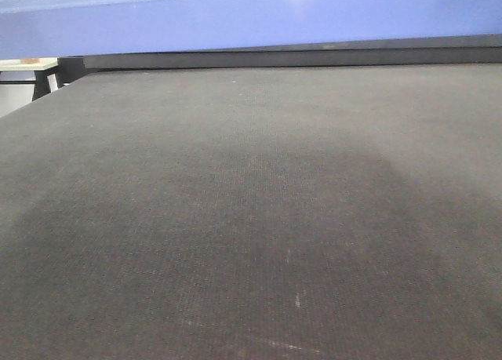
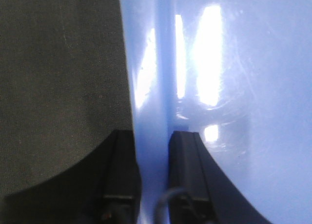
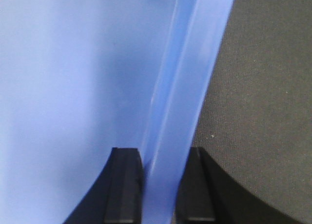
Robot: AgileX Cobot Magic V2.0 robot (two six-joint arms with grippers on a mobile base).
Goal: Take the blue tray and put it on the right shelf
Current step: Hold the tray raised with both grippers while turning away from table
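The table carries a dark grey, fine-woven covering. A few pale specks mark it on the near side.

No legible txt or labels

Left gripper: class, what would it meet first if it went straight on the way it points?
The blue tray: its rim sits between the fingers of the left gripper, so it would likely push further onto it; depth unclear.
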